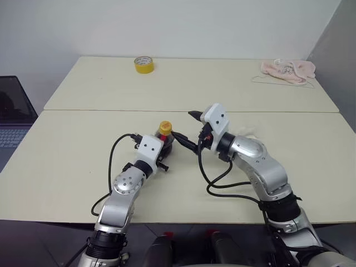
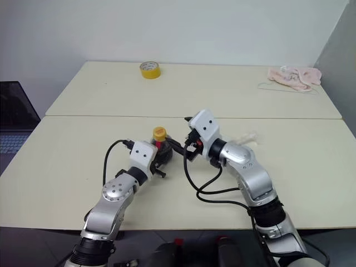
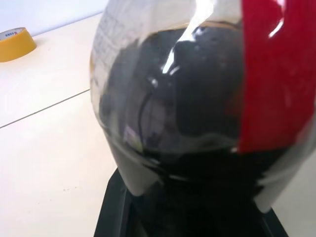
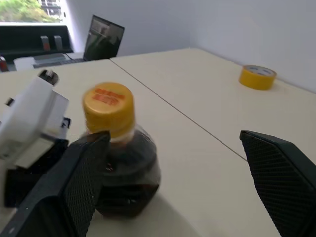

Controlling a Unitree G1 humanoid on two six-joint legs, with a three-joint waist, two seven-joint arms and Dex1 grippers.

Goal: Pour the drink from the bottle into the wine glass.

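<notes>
The bottle [image 1: 165,139] stands upright on the near table [image 1: 67,167], pinched around its body by the left gripper [image 1: 161,149] — most likely steadied so the cap [image 4: 108,107] can be unscrewed. The right gripper [image 1: 191,131] hangs just beside the cap, its 2 fingers [image 4: 74,187] spread wide — apparently lining up to take it. Drink [image 3: 197,98] fills the lower part of the body, none poured yet
</notes>
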